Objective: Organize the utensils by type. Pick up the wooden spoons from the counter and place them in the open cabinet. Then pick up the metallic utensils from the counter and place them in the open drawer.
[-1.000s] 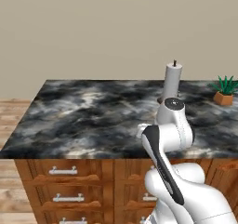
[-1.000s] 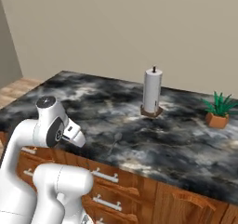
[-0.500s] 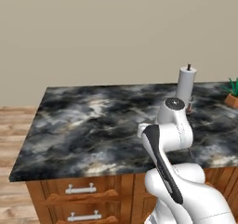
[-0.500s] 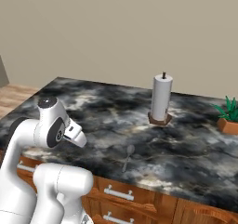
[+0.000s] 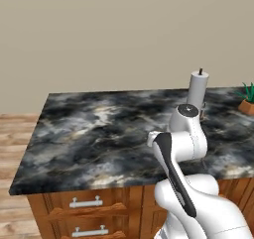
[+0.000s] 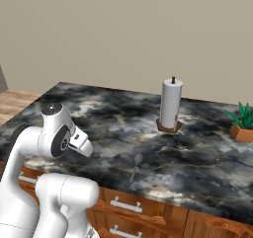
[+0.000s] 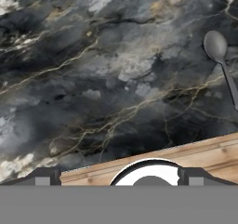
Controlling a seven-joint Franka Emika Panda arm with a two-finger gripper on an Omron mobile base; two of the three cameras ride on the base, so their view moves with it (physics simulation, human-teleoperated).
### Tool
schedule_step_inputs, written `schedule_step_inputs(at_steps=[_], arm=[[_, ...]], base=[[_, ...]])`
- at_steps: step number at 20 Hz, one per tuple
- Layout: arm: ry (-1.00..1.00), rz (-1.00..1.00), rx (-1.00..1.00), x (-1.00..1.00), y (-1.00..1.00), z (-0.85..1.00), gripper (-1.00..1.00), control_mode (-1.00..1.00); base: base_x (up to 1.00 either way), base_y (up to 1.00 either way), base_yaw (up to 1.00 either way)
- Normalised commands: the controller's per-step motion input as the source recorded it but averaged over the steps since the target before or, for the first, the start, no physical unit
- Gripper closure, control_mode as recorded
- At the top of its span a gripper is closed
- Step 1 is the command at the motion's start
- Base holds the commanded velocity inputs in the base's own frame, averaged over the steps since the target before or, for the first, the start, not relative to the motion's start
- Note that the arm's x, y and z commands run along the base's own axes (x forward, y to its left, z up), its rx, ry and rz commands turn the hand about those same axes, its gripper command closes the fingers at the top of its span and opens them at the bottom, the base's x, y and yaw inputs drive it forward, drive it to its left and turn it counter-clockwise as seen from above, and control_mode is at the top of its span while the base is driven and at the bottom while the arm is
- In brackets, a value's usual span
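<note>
Lying flat on the counter (image 6: 207, 148) near its front edge, the grey metal spoon (image 6: 135, 165) rests with its bowl toward the back and its handle pointing toward the drawer fronts (image 6: 126, 207). From the hand view the spoon (image 7: 222, 62) sits at the right edge. Behind it stands a paper-towel roll (image 6: 171, 104); a potted plant (image 6: 242, 122) sits to the right. The gripper is open.

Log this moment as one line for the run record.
arm: folded near counter edge | metal spoon: flat on counter, untouched | paper-towel roll: upright behind it | plant: far right | jaws: open
</note>
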Motion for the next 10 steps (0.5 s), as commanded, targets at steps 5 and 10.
schedule_step_inputs(at_steps=[5, 10], arm=[[0.00, 0.00, 0.00, 0.00, 0.00, 0.00, -1.00, 1.00], [0.00, 0.00, 0.00, 0.00, 0.00, 0.00, -1.00, 1.00]], base=[[0.47, -0.02, 0.01], [0.00, 0.00, 0.00]])
